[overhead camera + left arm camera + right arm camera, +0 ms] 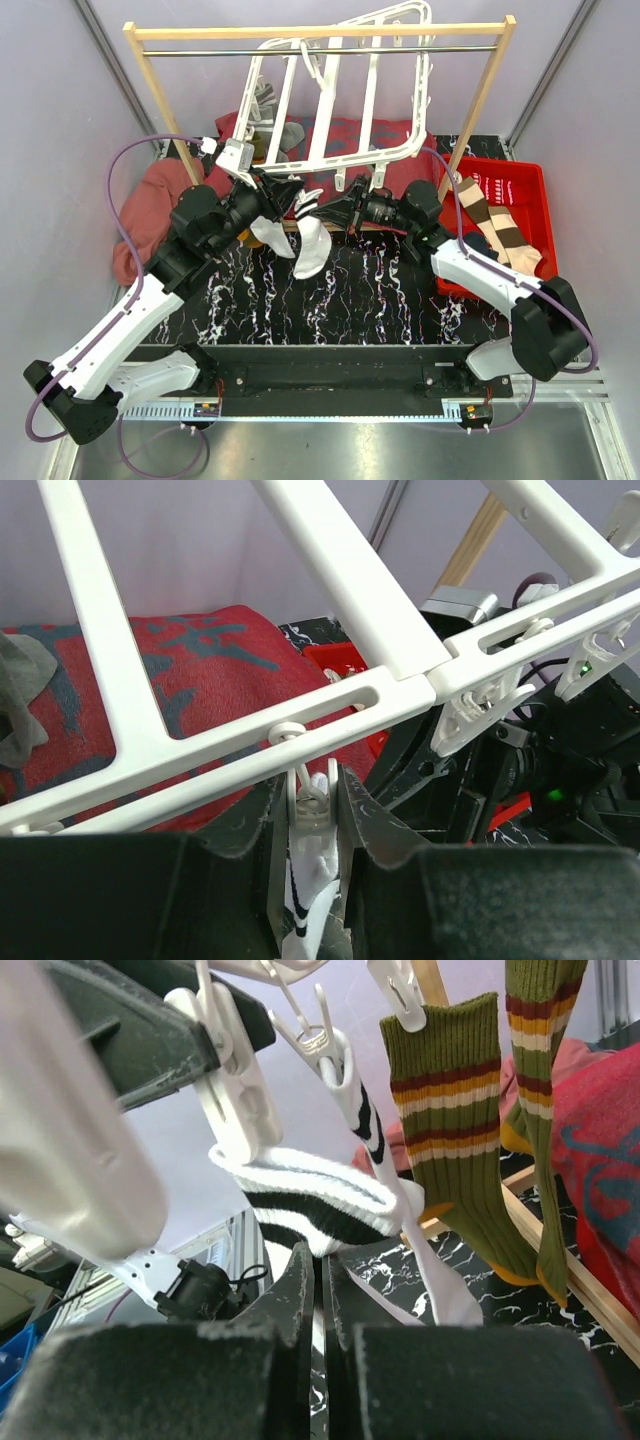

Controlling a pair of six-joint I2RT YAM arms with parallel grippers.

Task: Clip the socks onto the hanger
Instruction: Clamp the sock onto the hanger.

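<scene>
bright even light, soft shadows, blurred wrist-view foregrounds

Free passage runs over the near half of the table (pixel 330 310), between the two arms. The far edge is crowded. A wooden rack (pixel 320 32) spans it and a tilted hanger (pixel 340 110) hangs from its rail. Under the hanger's near bar, the left gripper (pixel 312 820) pinches a clip (pixel 318 798), and the right gripper (pixel 322 1270), fingers pressed together, meets it among dangling white socks (pixel 310 245). A red bin (pixel 525 190) blocks the right edge, a red cloth (pixel 150 210) the left.
</scene>
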